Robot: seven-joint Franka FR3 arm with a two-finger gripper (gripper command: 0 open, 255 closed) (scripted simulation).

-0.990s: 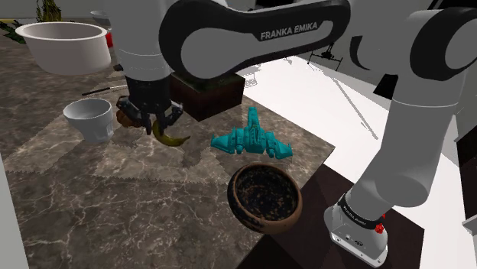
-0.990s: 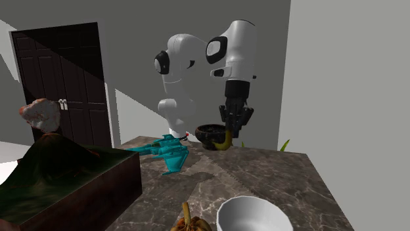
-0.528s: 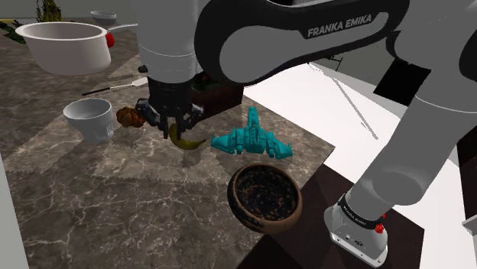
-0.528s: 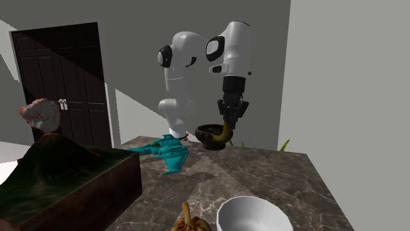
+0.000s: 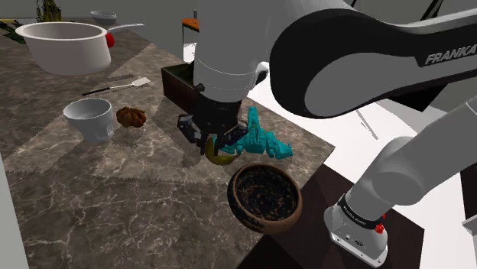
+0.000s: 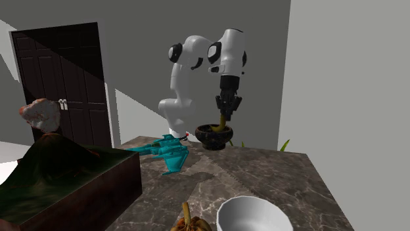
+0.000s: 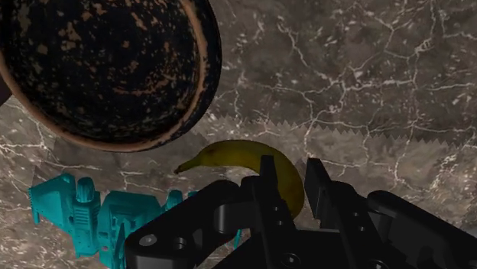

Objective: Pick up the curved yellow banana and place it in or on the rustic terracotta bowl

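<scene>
My black gripper (image 5: pixel 216 145) is shut on the curved yellow banana (image 5: pixel 221 157), which hangs below the fingers above the marble top. In the wrist view the banana (image 7: pixel 248 162) arcs out between the two fingers (image 7: pixel 269 191), its tip pointing toward the bowl. The terracotta bowl (image 5: pixel 266 197), brown outside with a dark speckled inside, stands at the table's near corner, just right of and below the gripper in the shoulder view. In the second exterior view the gripper (image 6: pixel 225 117) hangs just above the bowl (image 6: pixel 215 135) with the banana (image 6: pixel 223 123) dangling from it.
A teal toy spaceship (image 5: pixel 258 139) lies right behind the gripper. A small white bowl (image 5: pixel 89 119) and a brown lump (image 5: pixel 131 116) sit at the shoulder view's left, a large white pot (image 5: pixel 63 46) at the far left. A dark box (image 5: pixel 177 82) stands behind the arm.
The gripper has carried the banana toward the shoulder view's right, from beside the small white bowl to just short of the terracotta bowl. It stayed shut on the banana.
</scene>
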